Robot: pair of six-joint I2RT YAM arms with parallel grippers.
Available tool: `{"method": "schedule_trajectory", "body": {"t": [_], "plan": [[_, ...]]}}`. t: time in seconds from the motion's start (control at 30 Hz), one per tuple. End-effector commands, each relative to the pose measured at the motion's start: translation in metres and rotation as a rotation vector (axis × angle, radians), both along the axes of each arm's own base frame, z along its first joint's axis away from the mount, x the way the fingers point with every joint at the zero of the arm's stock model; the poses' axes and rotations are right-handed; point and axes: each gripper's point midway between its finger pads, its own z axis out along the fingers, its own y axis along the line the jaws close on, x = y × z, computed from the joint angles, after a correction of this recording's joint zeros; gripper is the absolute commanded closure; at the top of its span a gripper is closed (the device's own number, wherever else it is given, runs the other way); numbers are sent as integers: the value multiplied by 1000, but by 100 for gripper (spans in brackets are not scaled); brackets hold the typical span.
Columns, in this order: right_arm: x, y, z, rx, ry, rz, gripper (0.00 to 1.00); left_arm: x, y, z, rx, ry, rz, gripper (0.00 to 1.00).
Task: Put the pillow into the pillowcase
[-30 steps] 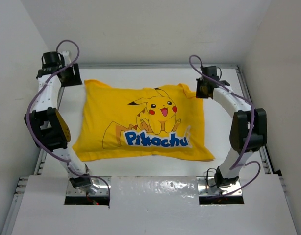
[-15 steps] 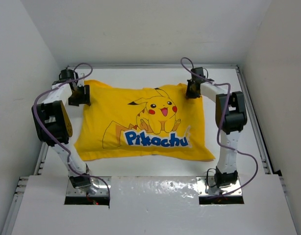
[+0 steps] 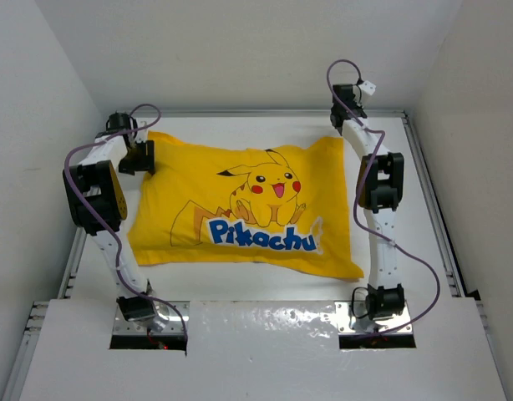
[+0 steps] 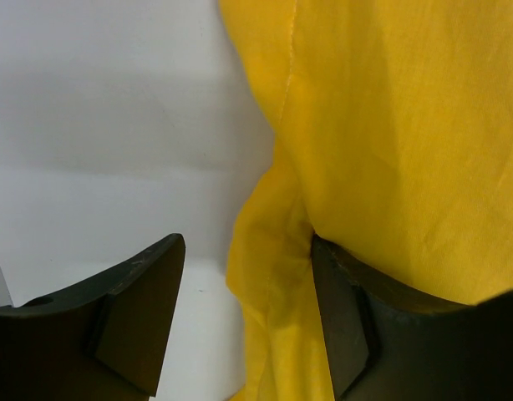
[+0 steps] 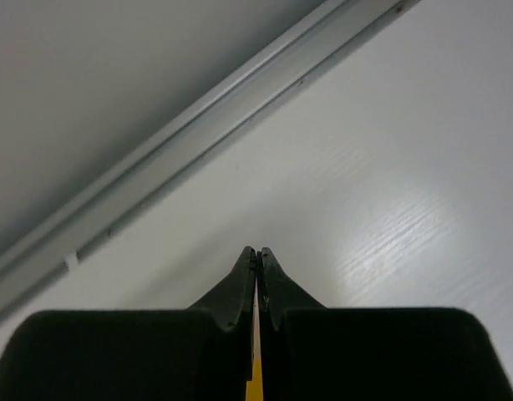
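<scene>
Top external view: the bright yellow thin fabric pillowcase (image 3: 240, 209), with its Pikachu cartoon and blue lettering, lies spread print-up on the white table (image 3: 240, 125). The left end effector (image 3: 141, 156) sits at its far left corner with the black jaws parted (a fold of yellow cloth hangs between them, resting against one finger (image 4: 348, 334) only). The right end effector (image 3: 338, 134) is at the far right corner, closed and empty just beyond the pillowcase, with that corner lying loose on the table short of the grey metal rail (image 5: 198, 142).

Yellow pillowcase (image 4: 390, 142) draped over one finger (image 4: 348, 334), left gripper (image 4: 246, 255) with jaws apart — white table (image 4: 98, 125) behind.
</scene>
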Motion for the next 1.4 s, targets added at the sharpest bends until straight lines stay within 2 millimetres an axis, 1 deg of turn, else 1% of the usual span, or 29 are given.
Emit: {"method": "schedule_trajectory", "body": {"t": [0.0, 0.03, 0.07, 0.1, 0.13, 0.17, 0.2, 0.23, 0.33, 0.37, 0.4, 0.43, 0.47, 0.5, 0.57, 0.6, 0.63, 0.67, 0.7, 0.73, 0.77, 0.8, 0.83, 0.87, 0.9, 1.0, 1.03, 1.13, 1.37], "plan": [[-7, -53, -2, -45, 28, -189, 100, 19, 6, 5, 29, -47, 2, 40], [-16, -59, 4, -51, 39, -185, 100, 17, 6, 6, 20, -39, 9, 40], [-15, -67, 14, -46, 1, -182, 100, 19, 7, 13, 19, -45, 16, 40], [-32, -64, -9, -30, 57, -136, 100, 16, 5, 18, 6, -40, 27, 40], [-34, -63, 34, -61, 6, -73, 100, 15, 5, 22, -1, -43, 35, 40], [-31, -62, 52, -84, -45, -30, 98, 15, 4, 28, -10, -51, 40, 40], [-41, -52, 46, -103, 3, 67, 97, 12, 3, 41, -21, -69, 59, 39], [-47, -48, 79, -104, -35, 103, 94, 11, 5, 46, -23, -80, 71, 39], [-80, -34, 83, -99, 69, 227, 84, 2, 15, 66, -30, -119, 140, 39], [-98, -31, 103, -98, 75, 253, 81, 0, 18, 71, -25, -128, 160, 39], [-110, -30, 106, -95, 90, 267, 73, -4, 28, 84, -18, -157, 191, 39], [-131, -28, 90, -82, 148, 285, 66, -4, 34, 93, -18, -181, 228, 38], [-147, -26, 88, -70, 171, 298, 55, -5, 40, 104, -13, -211, 251, 36], [-175, -26, 89, -66, 187, 301, 27, -7, 59, 124, 16, -269, 308, 34], [-209, -28, 86, -31, 201, 253, 11, -11, 78, 147, 43, -325, 354, 29], [-239, -34, 84, -9, 202, 226, 1, -18, 94, 159, 64, -349, 379, 28], [-255, -45, 82, 23, 196, 174, 1, -21, 102, 167, 81, -360, 389, 27], [-271, -47, 79, 33, 195, 157, 1, -31, 116, 168, 106, -345, 419, 27], [-296, -50, 78, 37, 180, 127, 1, -38, 123, 166, 129, -324, 420, 27], [-308, -54, 77, 30, 170, 92, 1, -44, 130, 164, 145, -309, 432, 27], [-321, -65, 77, 0, 164, 16, 1, -55, 142, 164, 163, -297, 460, 28], [-340, -69, 74, 11, 138, -44, 1, -62, 147, 161, 179, -281, 454, 28], [-349, -73, 74, 11, 128, -90, 1, -69, 150, 152, 182, -256, 457, 28], [-362, -77, 70, 9, 139, -134, 1, -76, 154, 151, 186, -253, 463, 28], [-379, -83, 68, 2, 138, -194, 1, -81, 151, 141, 189, -228, 447, 28], [-397, -83, 64, 3, 152, -210, 1, -86, 143, 133, 163, -217, 421, 29], [-403, -83, 67, 5, 140, -214, 1, -87, 137, 126, 137, -211, 408, 29], [-412, -79, 61, 28, 128, -203, 1, -86, 130, 127, 100, -227, 400, 29], [-413, -73, 66, 77, 66, -205, 1, -86, 122, 132, 79, -245, 373, 29]]}}
